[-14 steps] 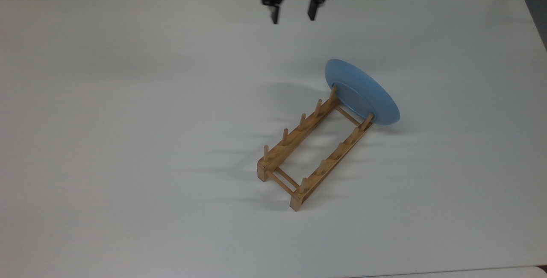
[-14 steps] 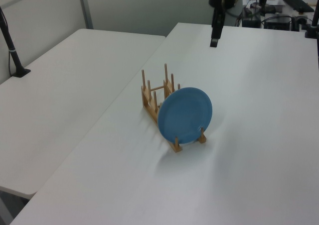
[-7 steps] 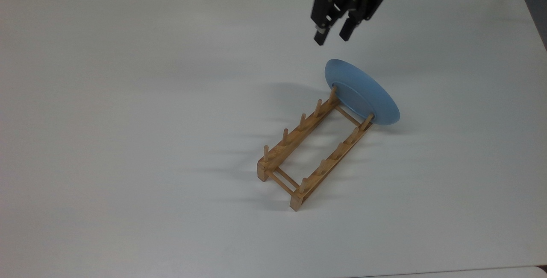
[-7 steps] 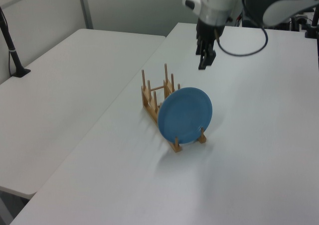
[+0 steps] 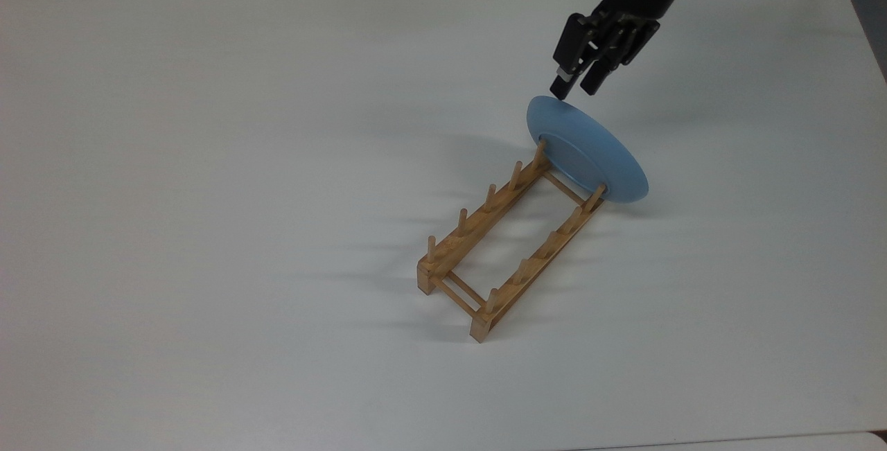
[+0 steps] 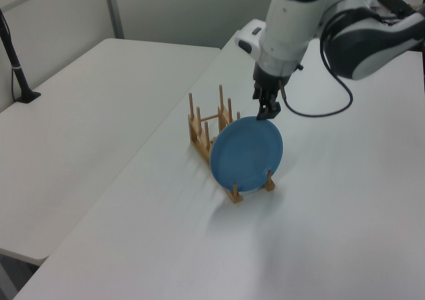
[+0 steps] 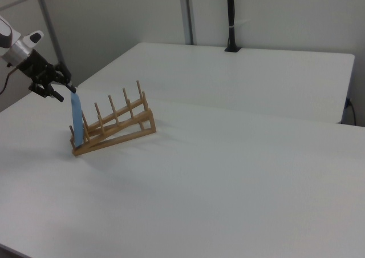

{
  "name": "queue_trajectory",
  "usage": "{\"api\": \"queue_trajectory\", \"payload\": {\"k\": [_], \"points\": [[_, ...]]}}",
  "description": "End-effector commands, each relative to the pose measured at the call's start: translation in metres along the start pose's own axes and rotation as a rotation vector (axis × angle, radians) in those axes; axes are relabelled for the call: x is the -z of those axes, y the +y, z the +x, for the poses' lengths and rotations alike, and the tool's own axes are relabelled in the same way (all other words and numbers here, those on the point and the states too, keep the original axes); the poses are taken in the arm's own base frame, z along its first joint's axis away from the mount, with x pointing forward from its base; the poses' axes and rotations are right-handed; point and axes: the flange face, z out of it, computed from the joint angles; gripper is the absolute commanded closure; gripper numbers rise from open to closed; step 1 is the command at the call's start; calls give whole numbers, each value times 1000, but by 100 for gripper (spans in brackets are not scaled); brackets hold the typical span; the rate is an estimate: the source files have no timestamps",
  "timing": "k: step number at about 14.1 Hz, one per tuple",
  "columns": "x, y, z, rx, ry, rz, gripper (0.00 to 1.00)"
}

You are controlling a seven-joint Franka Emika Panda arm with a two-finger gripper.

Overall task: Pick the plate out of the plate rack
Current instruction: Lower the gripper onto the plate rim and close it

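So the light-blue plate [image 5: 587,152] is standing on edge in the last slot of the wooden plate rack [image 5: 509,238], the end at the top view's upper right, on the white tabletop [image 5: 208,160]. The pincer [image 5: 574,89] hangs above and to one side of the plate's top rim, fingers apart with a narrow gap and nothing between them. Key thing for the next move, I'd say: the rim sits by only one fingertip, and the plate's edge line has to run through that gap, 1 finger per face.

The right view is the useful one here, it shows the plate [image 7: 76,114] edge-on as a thin strip with the pincer [image 7: 64,92] up and to the left of it, only one fingertip at the rim. The left view gives the full round face [image 6: 248,153] with the pincer [image 6: 267,112] near the rim's top, but not the alignment across its thickness.
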Motion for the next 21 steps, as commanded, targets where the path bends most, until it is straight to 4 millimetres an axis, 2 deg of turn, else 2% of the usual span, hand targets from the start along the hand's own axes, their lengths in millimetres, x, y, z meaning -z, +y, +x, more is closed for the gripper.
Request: {"api": "queue_trajectory", "payload": {"k": [1,7,9,11,13,21], "points": [[-9,-9,3,-2,22,-45,47],[-32,-24,7,44,5,-92,49],[-27,-36,9,66,17,-95,52],[-26,-40,9,70,23,-98,68],[-26,-39,11,72,38,-103,99],[-28,-38,9,92,44,-135,100]]}}
